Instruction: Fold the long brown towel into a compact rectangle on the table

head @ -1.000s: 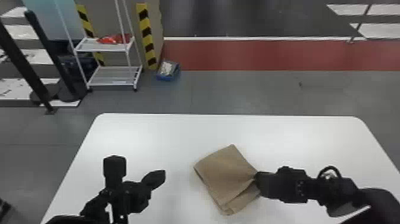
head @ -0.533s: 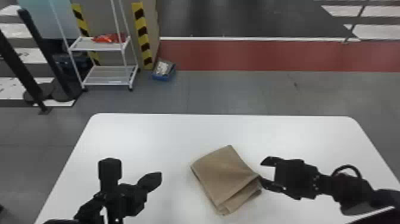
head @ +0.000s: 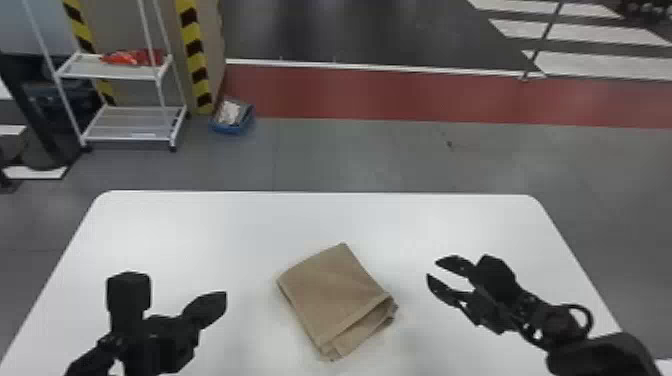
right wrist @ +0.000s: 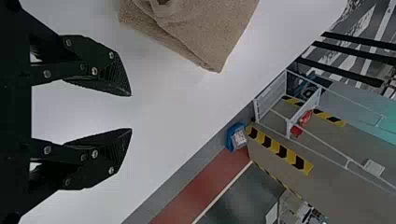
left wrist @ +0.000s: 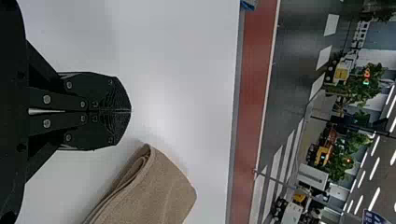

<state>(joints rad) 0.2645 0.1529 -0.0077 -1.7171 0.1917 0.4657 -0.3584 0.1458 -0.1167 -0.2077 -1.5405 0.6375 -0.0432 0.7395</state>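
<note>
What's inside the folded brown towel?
Along the near right side, the brown towel gapes a little, and you can see more brown cloth in there. Deeper in, the top layer covers everything, so I can't tell whether anything is hidden.

The 2 wrist views cut off the towel [left wrist: 161,193]; what the blue bin [head: 229,129] holds is too small to tell.

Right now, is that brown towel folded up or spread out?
Folded: the brown towel lies as a compact four-sided bundle on the table, with stacked layers showing along its edge nearest the robot's right gripper.
</note>
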